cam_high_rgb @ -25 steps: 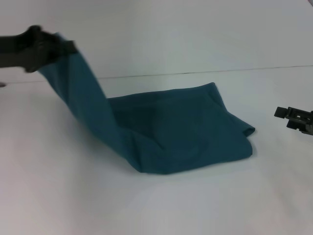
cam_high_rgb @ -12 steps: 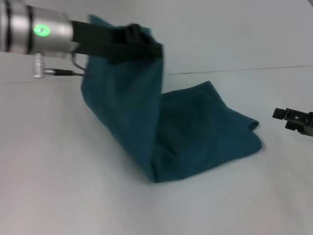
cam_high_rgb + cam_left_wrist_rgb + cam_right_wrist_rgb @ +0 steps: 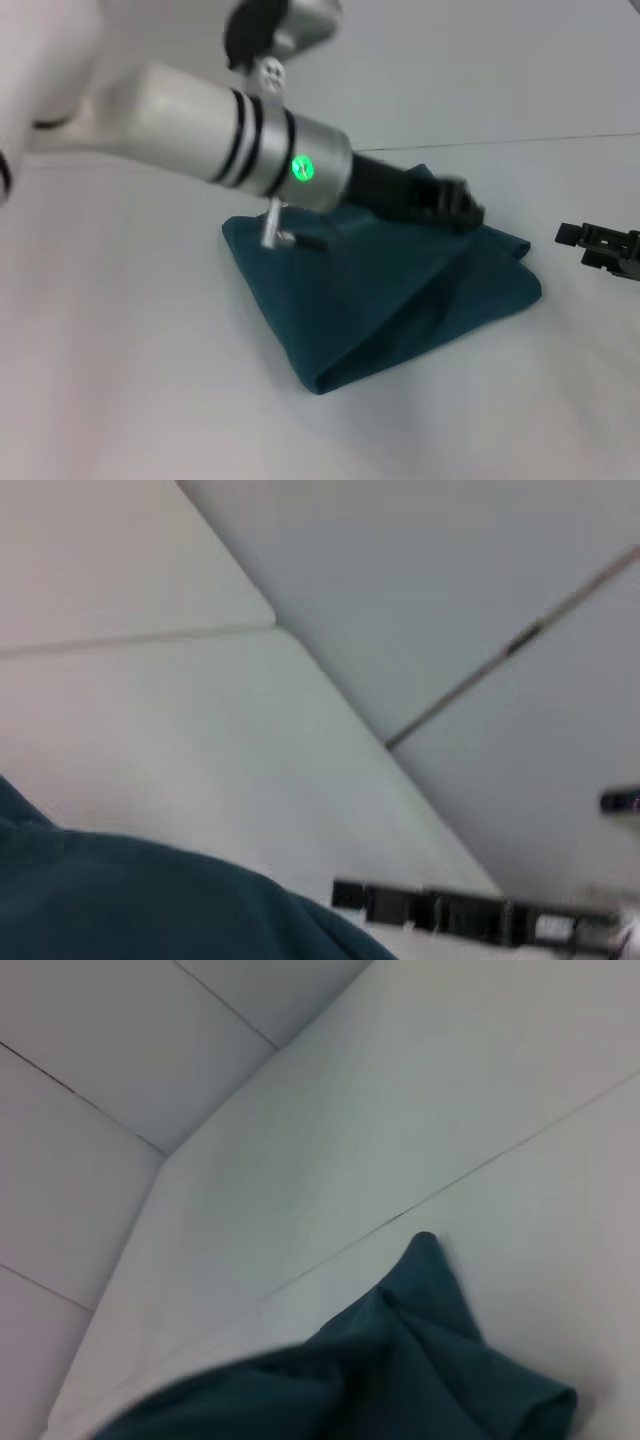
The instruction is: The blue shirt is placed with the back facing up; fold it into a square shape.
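Swung across from the robot's left side and still held high over the far right part of the cloth: left gripper [image 3: 455, 208], carrying the lifted flap of the plain dark teal-blue knit T-shirt [image 3: 400, 300] with it and laying it over the rest. Taking shape as a compact, roughly diamond-shaped bundle on the plain white matte table [image 3: 130, 380], doubled layers visible along the near edge. Dark fingers sat right at the fabric near the far right corner; still clamped on it, though the left wrist view showed only a bulge of teal cloth and bare tabletop. Right gripper [image 3: 600, 242] parked at the table's right edge, apart from the shirt, seemingly not holding anything; jaw state unclear. Judged as the tail end of a fold-over. To finish it well: needed the carried edge lined up with the edge beneath before letting go, lowered flat rather than dropped, then backed out low and straight so soft knit didn't drag or bunch. Outline looked skewed, so probably wanted squaring afterwards.
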